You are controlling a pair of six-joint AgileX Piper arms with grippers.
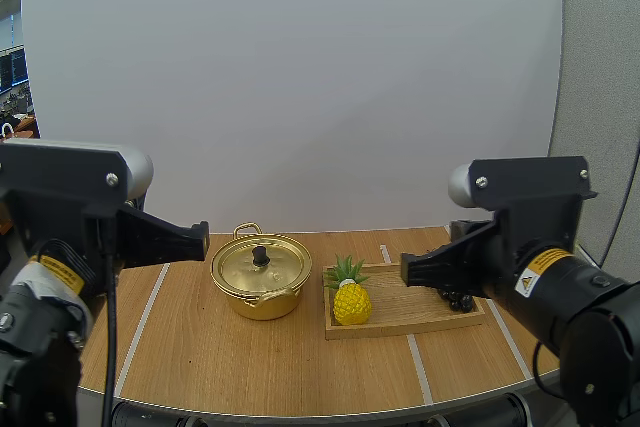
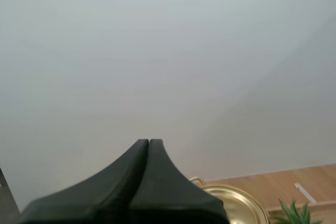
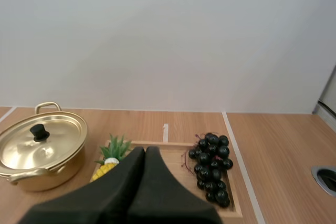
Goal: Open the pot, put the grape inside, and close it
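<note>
While the left gripper [image 2: 149,143] and right gripper [image 3: 145,150] hang raised, fingers pressed together on nothing, the pot [image 1: 262,304] stands lidded. Grapes [image 3: 211,166] lie in the tray's [image 1: 410,313] right end, pineapple [image 1: 351,304] in its left, beside the pot.

Left gripper [image 2: 149,141] closed, pot [image 2: 237,206] nearby
Fingers lie together as one dark wedge. Gold pot sits at four o'clock from the tips, on the wooden table [image 2: 265,183]; green spiky leaves [image 2: 294,213] at the pot's three o'clock.
</note>
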